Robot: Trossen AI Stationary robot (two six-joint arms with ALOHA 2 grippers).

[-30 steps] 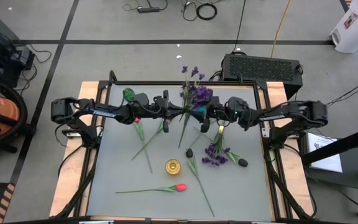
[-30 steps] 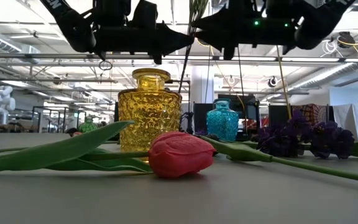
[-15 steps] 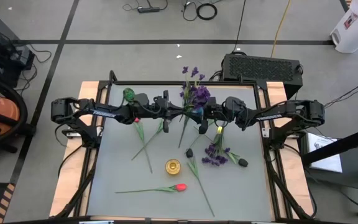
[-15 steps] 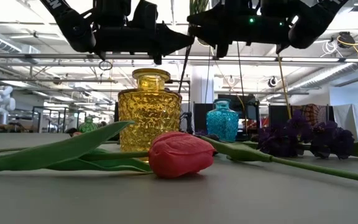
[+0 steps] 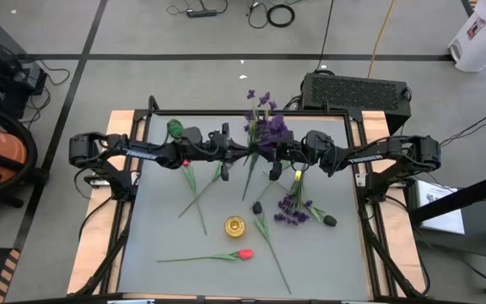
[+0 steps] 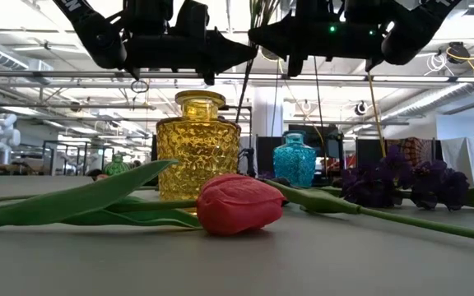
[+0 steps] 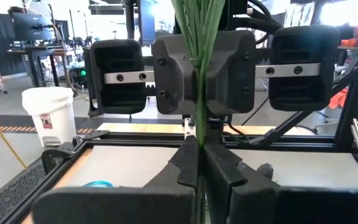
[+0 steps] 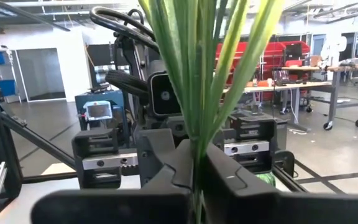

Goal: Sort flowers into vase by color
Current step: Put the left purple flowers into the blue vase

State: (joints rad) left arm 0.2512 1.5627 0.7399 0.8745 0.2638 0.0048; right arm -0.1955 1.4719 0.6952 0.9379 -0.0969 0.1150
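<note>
A purple flower point(image 5: 265, 127) on a long green stem hangs in the air at the table's far middle. My left gripper point(image 5: 245, 152) comes from the left and my right gripper point(image 5: 272, 154) from the right, and both are shut on this stem, facing each other. On the table lie a red-pink tulip point(image 5: 243, 253), another purple flower point(image 5: 292, 209), two near-black tulip buds point(image 5: 257, 207) point(image 5: 330, 221) and more stems. A yellow vase point(image 5: 235, 225) stands near the middle. In the low view a teal vase point(image 6: 295, 160) stands farther back. My left gripper pinches the purple flower's stem point(image 7: 199, 124) between its two fingers, below the leaves and the bloom. The fingers are level, come from the table's left and lie across the stem. The stem hangs below the fingers, slanting toward the near edge. My right gripper pinches the same stem point(image 8: 196, 134) between its two fingers, close beside the left gripper's hold. Its fingers are about level, come from the table's right and lie across the stem. Leaves fan out above the fingers.
A small green vase point(image 5: 174, 128) stands at the far left by the left arm. A loose stem with a red bud point(image 5: 191, 179) lies under the left arm. A black box point(image 5: 357, 91) sits beyond the far edge. The near right corner of the table point(image 5: 154, 283) is bare.
My right gripper, open beside the hanging stem a second ago, has shut on it right next to my left gripper. The flower and my left gripper have kept still.
</note>
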